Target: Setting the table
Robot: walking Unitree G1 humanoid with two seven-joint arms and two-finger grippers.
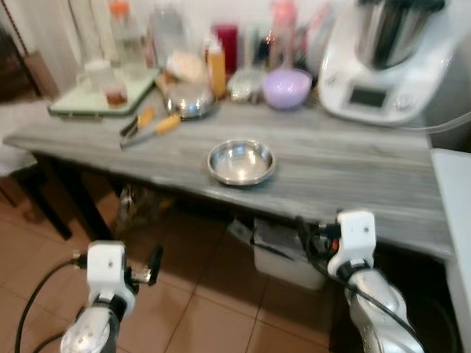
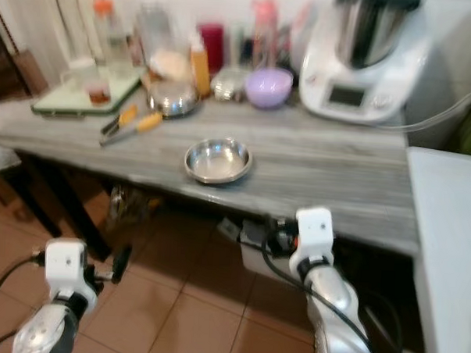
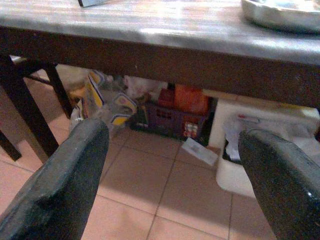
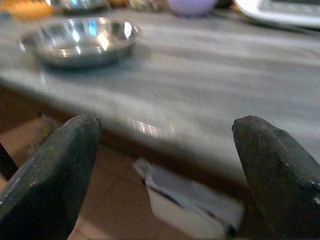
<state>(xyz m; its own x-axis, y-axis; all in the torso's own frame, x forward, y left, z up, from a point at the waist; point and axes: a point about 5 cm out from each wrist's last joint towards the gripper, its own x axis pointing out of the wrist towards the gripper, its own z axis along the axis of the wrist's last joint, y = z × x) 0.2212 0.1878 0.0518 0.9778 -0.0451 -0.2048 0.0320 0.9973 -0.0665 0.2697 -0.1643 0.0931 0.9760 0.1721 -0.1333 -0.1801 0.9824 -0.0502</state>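
While it lies near the front edge of the grey wooden table (image 1: 361, 174), shiny steel bowl (image 1: 241, 162) round and shallow, left gripper (image 3: 170, 175) and right gripper (image 4: 165, 165) low before the table, fingers spread, grasping nothing.

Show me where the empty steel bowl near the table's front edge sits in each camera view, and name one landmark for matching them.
Left eye view: steel bowl mid-frame on the grey table.
Right eye view: bowl slightly left of centre.
Left wrist view: its rim at the upper right corner.
Right wrist view: bowl at upper left.
Shared landmark: the table's front edge.
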